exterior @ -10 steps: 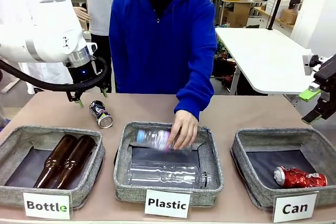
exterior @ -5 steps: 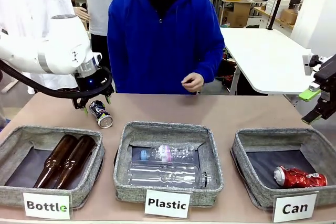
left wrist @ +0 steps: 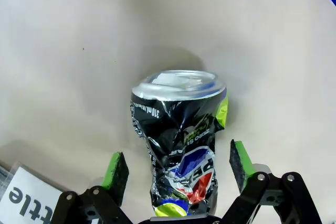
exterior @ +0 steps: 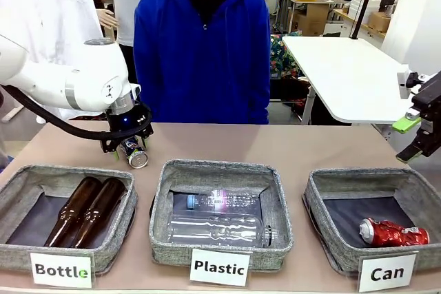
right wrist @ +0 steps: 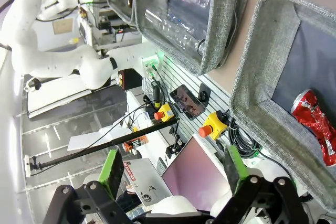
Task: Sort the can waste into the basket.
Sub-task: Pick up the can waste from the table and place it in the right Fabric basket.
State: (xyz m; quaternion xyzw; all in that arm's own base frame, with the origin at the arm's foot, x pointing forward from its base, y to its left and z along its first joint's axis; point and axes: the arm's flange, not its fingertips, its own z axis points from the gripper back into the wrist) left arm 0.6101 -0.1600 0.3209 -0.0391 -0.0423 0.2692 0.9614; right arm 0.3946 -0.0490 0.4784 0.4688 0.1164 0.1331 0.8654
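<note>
The table carries three grey fabric baskets labelled "Bottle", "Plastic" and "Can". The "Can" basket holds a crushed red can. Behind the "Bottle" basket lies a dented black can, its fine print illegible. The left pincer straddles it, pads apart from it. The right pincer gapes wide.

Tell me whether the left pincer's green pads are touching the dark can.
Apart. The left wrist view shows a strip of bare table between each of the green pads and the dark can lying between them.
</note>
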